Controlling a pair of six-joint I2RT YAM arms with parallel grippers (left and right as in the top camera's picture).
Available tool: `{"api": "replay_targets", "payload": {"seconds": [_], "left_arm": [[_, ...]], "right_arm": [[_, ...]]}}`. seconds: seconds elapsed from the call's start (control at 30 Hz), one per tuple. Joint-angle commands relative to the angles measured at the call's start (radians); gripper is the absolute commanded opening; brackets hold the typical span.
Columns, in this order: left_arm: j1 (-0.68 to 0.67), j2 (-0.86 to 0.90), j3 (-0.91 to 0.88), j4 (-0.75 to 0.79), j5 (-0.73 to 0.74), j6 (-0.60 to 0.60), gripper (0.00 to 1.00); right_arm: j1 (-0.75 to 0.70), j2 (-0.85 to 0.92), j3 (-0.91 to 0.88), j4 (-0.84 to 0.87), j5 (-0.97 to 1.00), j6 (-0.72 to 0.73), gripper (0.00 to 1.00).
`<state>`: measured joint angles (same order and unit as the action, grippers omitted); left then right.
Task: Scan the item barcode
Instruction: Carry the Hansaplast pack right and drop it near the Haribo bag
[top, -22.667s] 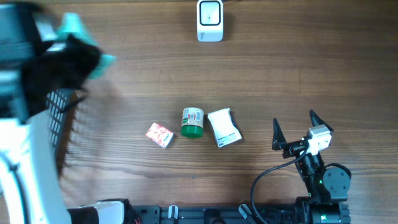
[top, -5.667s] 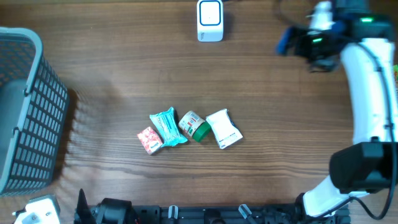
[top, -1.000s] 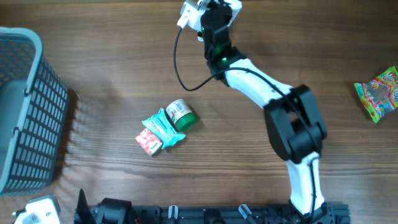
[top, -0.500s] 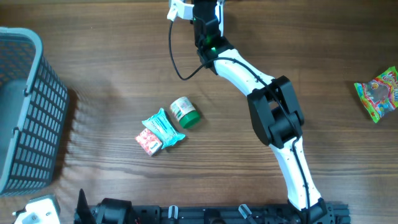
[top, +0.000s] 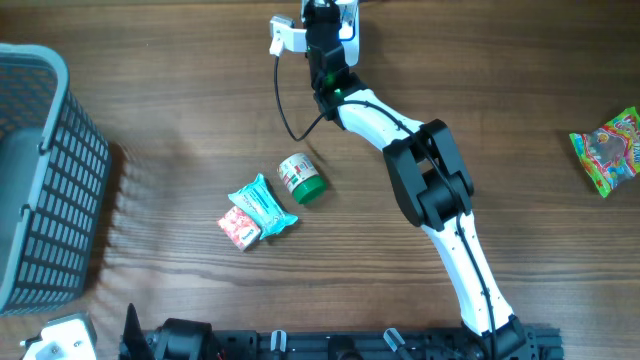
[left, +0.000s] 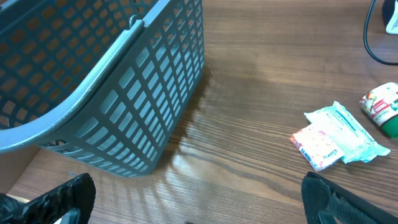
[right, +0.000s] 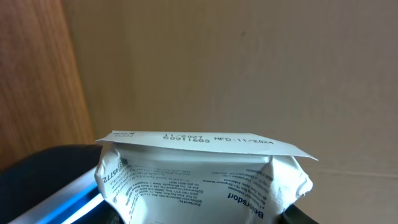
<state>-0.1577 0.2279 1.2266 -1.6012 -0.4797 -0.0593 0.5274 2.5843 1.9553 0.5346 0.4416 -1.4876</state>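
My right pincer (top: 326, 22) is stretched out to the scanner (top: 351, 28) and overlaps it as seen from above. Its jaws are about halfway closed on a white pouch (right: 199, 180), so the pouch is up in the grip at the scanner, not lying on the desk (top: 200, 90). In the wrist view I see the pouch's crimped top seal with a printed date line, and small print on the creased panel below it. I find no barcode on that face, so I can't tell which side is turned to the scanner. I judge the pouch light, soft and crinkly, a film pack that buckles under a squeeze and may slide on its glossy skin. The hold belongs across its flanks below the seal, firm enough to stop slipping, gentle enough to keep the printed panel flat and uncovered. My left pincer (left: 202, 204) stands fully spread and empty, well apart from the scanner, beside the basket (left: 124, 93). A green-lidded jar (top: 301, 180), a teal packet (top: 262, 205) and a small pink box (top: 238, 228) lie well apart from the scanner, toward the arm bases.
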Motion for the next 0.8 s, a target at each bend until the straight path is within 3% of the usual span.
{"api": "replay_targets", "payload": {"seconds": [0.0,0.13,0.27,0.37,0.47,0.57,0.77], "left_arm": [[0.003,-0.011,-0.002,0.002,0.008,-0.009,1.00],[0.003,-0.011,-0.002,0.002,0.008,-0.009,1.00],[0.003,-0.011,-0.002,0.002,0.008,-0.009,1.00],[0.003,-0.011,-0.002,0.002,0.008,-0.009,1.00],[0.003,-0.011,-0.002,0.002,0.008,-0.009,1.00],[0.003,-0.011,-0.002,0.002,0.008,-0.009,1.00],[0.003,-0.011,-0.002,0.002,0.008,-0.009,1.00]], "right_arm": [[0.014,0.013,0.023,0.026,0.006,-0.034,0.53],[0.025,-0.074,0.022,-0.028,0.043,-0.010,0.53],[0.000,-0.271,0.022,-0.212,0.191,0.122,0.53],[-0.050,-0.325,0.022,-0.227,0.407,0.163,0.52],[-0.142,-0.332,0.021,-0.349,0.573,0.234,0.52],[-0.239,-0.332,0.020,-0.623,0.598,0.462,0.52],[-0.429,-0.331,0.013,-1.070,0.405,0.874,0.53]]}}
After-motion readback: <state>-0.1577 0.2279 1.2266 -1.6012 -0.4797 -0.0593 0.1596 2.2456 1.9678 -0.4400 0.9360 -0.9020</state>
